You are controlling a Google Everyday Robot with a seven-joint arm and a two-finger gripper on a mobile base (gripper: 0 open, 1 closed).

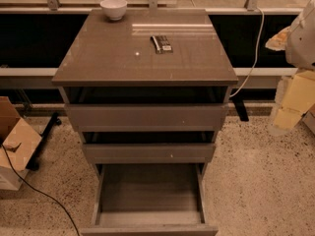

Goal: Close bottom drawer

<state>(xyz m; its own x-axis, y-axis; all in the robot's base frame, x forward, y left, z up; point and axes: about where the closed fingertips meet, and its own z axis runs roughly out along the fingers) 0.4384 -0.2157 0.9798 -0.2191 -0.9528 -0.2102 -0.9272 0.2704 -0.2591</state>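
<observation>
The grey-brown cabinet (145,48) stands in the middle of the camera view with three drawers. The bottom drawer (150,228) is pulled far out toward me; its inside is empty and its plain front lies at the lower edge of the view. The middle drawer (147,152) and the top drawer (146,117) stick out a little. My gripper (289,113) is the pale yellow-white shape at the right edge, to the right of the cabinet at about the top drawer's height. It touches no drawer.
A white bowl (113,8) and a dark flat packet (161,44) lie on the cabinet top. A cardboard box (15,141) stands on the floor at the left, with a black cable (42,193) beside it. A white cable (253,48) hangs behind at the right. A railing and dark wall run behind.
</observation>
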